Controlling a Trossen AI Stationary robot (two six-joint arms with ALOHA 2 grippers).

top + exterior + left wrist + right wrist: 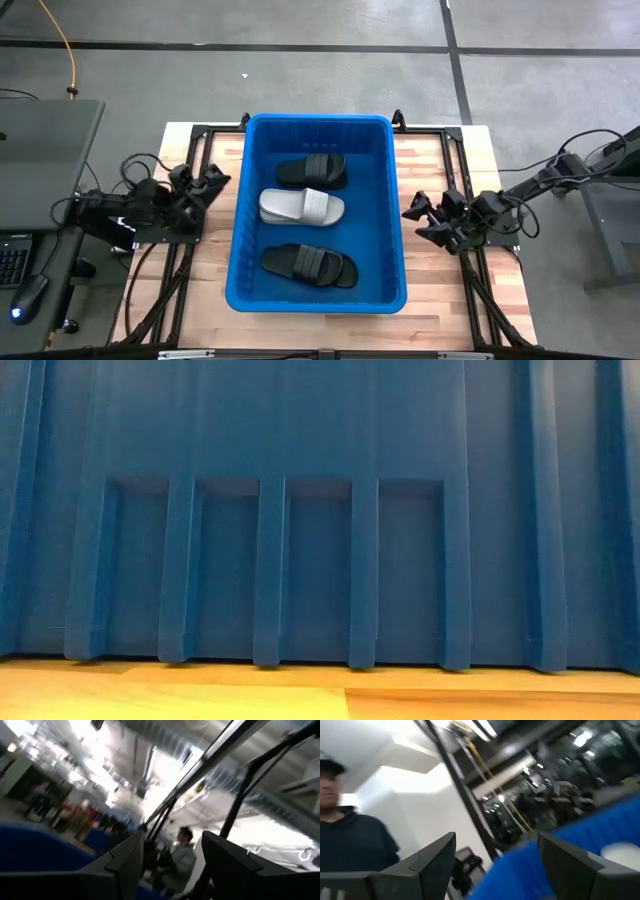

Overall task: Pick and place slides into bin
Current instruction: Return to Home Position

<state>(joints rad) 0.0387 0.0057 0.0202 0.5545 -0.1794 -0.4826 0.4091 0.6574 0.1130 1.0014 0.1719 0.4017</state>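
Observation:
The blue bin (pixel 395 215) stands in the middle of the wooden table; its ribbed wall (pixel 320 520) fills the low view. Inside lie three pairs of slides: a black pair (pixel 312 171) at the far end, a light grey pair (pixel 302 207) in the middle, a black pair (pixel 309 265) at the near end, each with one slide partly on top of the other. My left gripper (pixel 216 183) is open and empty just left of the bin; its fingers show in its wrist view (pixel 170 865). My right gripper (pixel 418 221) is open and empty just right of the bin, and shows in its wrist view (pixel 495 865).
A black frame (pixel 200 135) runs around the table's edges. A laptop and a mouse (pixel 25 295) lie on a side table at the left. People show in the room beyond in the left wrist view (pixel 182 852) and the right wrist view (pixel 350 835).

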